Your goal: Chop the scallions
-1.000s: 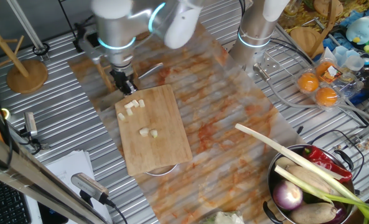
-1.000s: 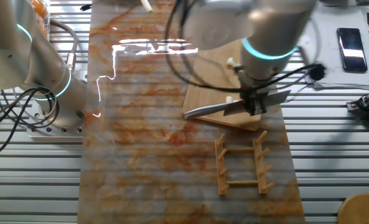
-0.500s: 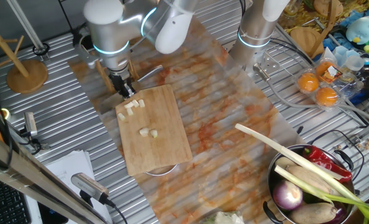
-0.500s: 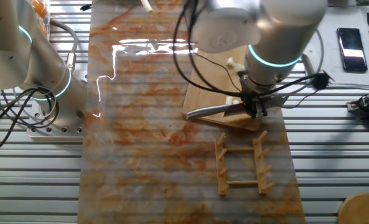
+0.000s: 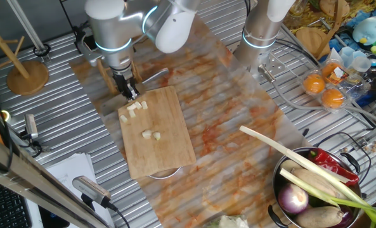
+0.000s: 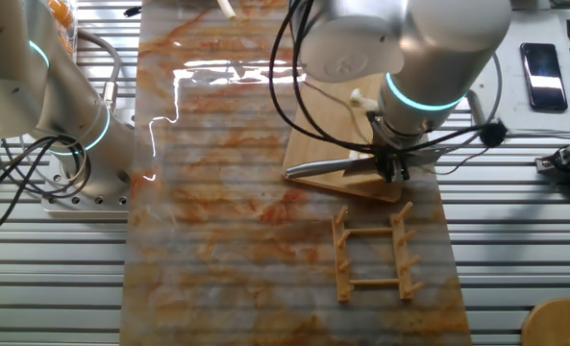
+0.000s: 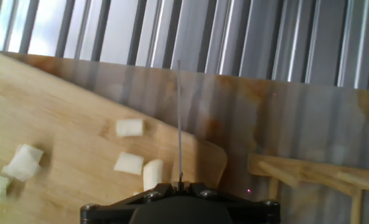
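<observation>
Gripping a knife [image 6: 333,168] by its blade, the gripper [image 5: 130,90] hangs at the far corner of a bamboo cutting board [image 5: 165,142], blade edge-on in the hand view. Scallions [image 5: 136,108], chopped into pale chunks, lie on the board near the gripper, with two more pieces mid-board.

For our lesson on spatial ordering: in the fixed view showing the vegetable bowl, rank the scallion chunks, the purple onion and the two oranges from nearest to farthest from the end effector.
1. scallion chunks, on the cutting board just beside the end effector.
2. oranges, far right in their tray.
3. purple onion, in the bowl at the lower right corner.
</observation>
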Controlling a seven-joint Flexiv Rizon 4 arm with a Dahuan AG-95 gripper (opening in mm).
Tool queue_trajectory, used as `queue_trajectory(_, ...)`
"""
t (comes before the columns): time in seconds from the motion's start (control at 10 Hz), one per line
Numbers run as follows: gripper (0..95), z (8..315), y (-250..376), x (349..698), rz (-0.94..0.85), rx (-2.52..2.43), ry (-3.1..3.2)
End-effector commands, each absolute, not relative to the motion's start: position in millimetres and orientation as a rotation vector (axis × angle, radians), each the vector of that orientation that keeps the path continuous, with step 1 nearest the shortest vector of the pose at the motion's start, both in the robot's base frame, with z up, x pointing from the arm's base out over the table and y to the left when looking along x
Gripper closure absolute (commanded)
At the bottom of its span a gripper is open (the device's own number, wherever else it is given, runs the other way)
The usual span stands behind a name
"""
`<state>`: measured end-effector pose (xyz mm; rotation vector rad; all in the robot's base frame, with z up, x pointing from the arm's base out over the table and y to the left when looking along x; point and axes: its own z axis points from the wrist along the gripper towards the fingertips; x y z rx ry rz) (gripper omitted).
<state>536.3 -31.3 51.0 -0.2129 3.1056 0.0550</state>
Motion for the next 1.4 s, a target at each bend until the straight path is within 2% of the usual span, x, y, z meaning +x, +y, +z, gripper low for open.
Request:
queue_trajectory(0.1,95.0,48.1,-27.2,539.1,0.048,-0.209,3.111)
queue_trajectory(1.4,95.0,42.4,19.8,541.7,0.053,-0.132,3.111)
